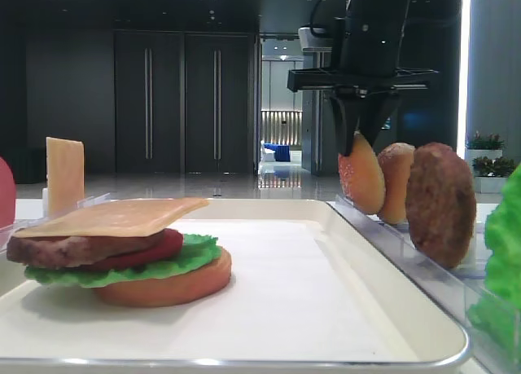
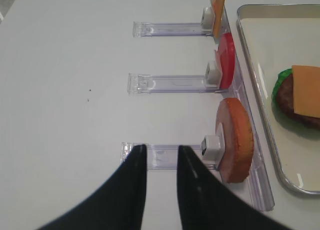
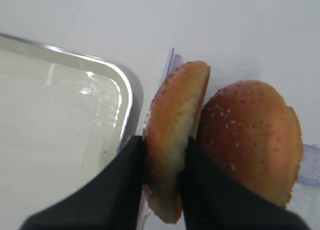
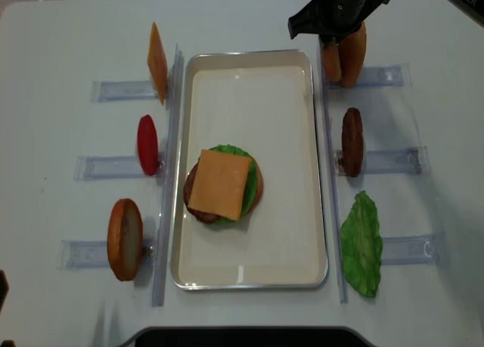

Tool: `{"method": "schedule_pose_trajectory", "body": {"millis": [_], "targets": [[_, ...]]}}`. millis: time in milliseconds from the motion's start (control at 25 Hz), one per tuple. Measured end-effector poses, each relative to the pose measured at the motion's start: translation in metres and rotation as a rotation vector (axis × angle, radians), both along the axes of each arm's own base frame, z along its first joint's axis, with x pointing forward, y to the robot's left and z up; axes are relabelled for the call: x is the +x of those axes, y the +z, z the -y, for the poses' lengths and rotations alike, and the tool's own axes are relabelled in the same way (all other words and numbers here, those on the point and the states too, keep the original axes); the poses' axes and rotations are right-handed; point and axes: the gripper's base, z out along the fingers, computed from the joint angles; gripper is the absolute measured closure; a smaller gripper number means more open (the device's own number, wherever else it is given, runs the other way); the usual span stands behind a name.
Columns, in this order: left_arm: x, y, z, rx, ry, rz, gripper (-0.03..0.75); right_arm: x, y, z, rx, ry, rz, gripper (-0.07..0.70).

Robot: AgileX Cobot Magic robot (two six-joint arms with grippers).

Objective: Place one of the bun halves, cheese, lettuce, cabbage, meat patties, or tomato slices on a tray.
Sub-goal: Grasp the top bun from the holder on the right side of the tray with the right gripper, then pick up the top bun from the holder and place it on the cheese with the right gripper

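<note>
My right gripper [image 3: 165, 140] is shut on the golden-tan top bun half [image 3: 177, 104], one black finger [image 3: 131, 165] pressed to each side. The bun stands on edge in the clear rack, just right of the cream tray [image 3: 50, 115]. A more orange speckled dome bun [image 3: 250, 135] leans right behind it. In the overhead view the same gripper [image 4: 330, 41] sits over the held bun [image 4: 331, 61] at the tray's far right corner [image 4: 306, 60]. A stack of bun base, lettuce, tomato, patty and cheese [image 4: 219, 184] lies on the tray. My left gripper [image 2: 161, 152] hangs open over a clear rack strip, holding nothing.
Right racks hold a meat patty [image 4: 352, 141] and a lettuce leaf [image 4: 361, 245]. Left racks hold a cheese slice [image 4: 157, 63], a tomato slice [image 4: 147, 144] and an orange-brown bun base [image 4: 125, 239], which stands just right of my left fingers [image 2: 235, 140].
</note>
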Motion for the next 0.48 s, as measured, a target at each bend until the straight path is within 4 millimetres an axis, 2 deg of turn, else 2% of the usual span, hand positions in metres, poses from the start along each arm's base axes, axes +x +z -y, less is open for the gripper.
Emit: {"method": "schedule_pose_trajectory", "body": {"millis": [240, 480], "targets": [[0.000, 0.000, 0.000, 0.000, 0.000, 0.000, 0.557, -0.005, 0.007, 0.002, -0.001, -0.006, -0.025, 0.470], [0.000, 0.000, 0.000, 0.000, 0.000, 0.000, 0.557, -0.016, 0.051, 0.000, 0.067, 0.013, -0.028, 0.470]]}}
